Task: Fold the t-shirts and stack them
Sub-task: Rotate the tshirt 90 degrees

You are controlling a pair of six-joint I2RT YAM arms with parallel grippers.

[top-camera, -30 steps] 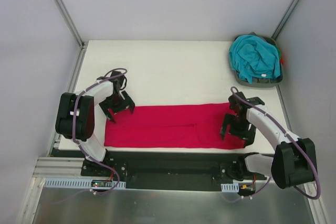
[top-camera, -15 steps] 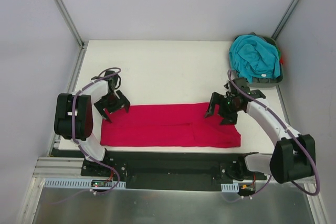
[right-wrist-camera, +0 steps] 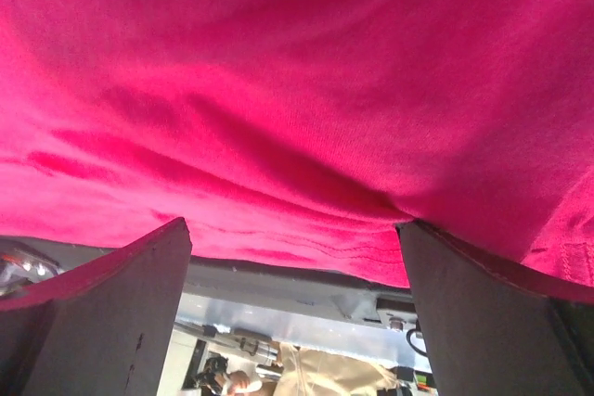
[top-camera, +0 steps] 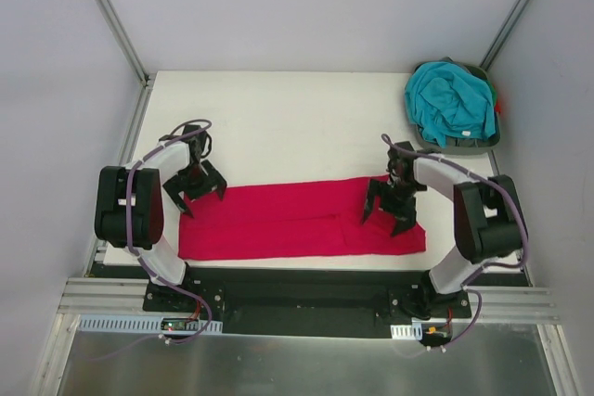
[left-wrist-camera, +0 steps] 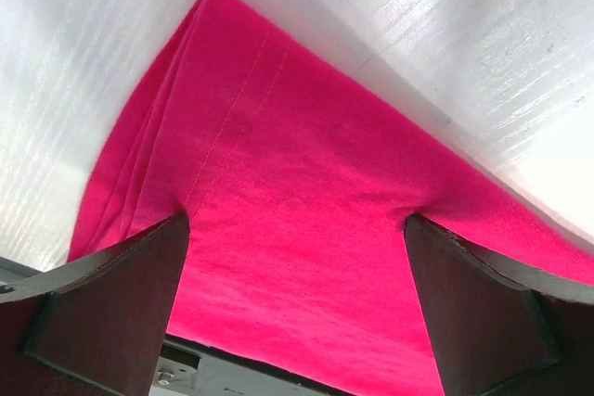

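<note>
The crimson-red t-shirt (top-camera: 297, 222) lies folded into a long strip along the table's near edge. My left gripper (top-camera: 195, 194) is open over the strip's far left corner, and its fingertips (left-wrist-camera: 111, 303) touch the red cloth (left-wrist-camera: 306, 201). My right gripper (top-camera: 388, 210) is open over the strip's right part, its fingers (right-wrist-camera: 501, 322) standing on either side of rumpled red cloth (right-wrist-camera: 297, 90). The teal t-shirt (top-camera: 452, 101) lies bunched in the tray at the back right, away from both grippers.
The dark grey-green tray (top-camera: 436, 144) stands in the table's far right corner. White table surface (top-camera: 297, 127) stretches behind the red strip. The black mounting rail (top-camera: 297, 289) runs just below the table's near edge. Grey walls stand on three sides.
My right gripper moved from the strip's right end up to its far edge, then settled further left on the cloth. The strip's right end drew in slightly. My left gripper shifted slightly left.
</note>
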